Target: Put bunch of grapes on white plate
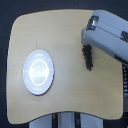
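The white plate (pixel 39 72) lies on the exterior view's left side of the wooden table, round and glossy, with nothing on it. The bunch of grapes (pixel 88 58), a narrow dark cluster, is at the exterior view's right, well apart from the plate. Its upper end runs under the front of my gripper (pixel 86 42), whose grey-white body reaches in from the upper right corner. The gripper body hides the fingertips, so whether they are closed on the bunch does not show. Whether the bunch rests on the table or hangs just above it is unclear.
The light wooden table (pixel 65 30) has rounded corners, and its edge runs close to the plate on the left. My arm (pixel 112 40) covers the table's upper right part. Below the table's front edge a pale base (pixel 65 122) shows.
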Available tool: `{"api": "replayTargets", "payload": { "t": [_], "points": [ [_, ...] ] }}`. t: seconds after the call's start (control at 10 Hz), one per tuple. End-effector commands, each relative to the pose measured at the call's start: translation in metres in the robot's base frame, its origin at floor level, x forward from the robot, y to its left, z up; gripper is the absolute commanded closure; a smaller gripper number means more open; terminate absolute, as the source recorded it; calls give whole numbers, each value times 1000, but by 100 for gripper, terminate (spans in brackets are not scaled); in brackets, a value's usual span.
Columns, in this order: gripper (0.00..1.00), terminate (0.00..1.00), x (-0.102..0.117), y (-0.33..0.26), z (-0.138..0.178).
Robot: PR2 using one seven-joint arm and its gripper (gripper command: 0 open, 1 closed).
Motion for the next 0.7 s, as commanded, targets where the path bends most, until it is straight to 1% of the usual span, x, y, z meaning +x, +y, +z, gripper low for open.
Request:
{"api": "replayTargets", "payload": {
  "t": [0.0,0.2,0.3,0.5,0.6],
  "points": [
    [100,0,4,11,86],
    [100,0,2,20,123],
    [100,0,0,27,135],
    [100,0,-3,43,148],
    [100,0,-6,60,152]
  ]
}}
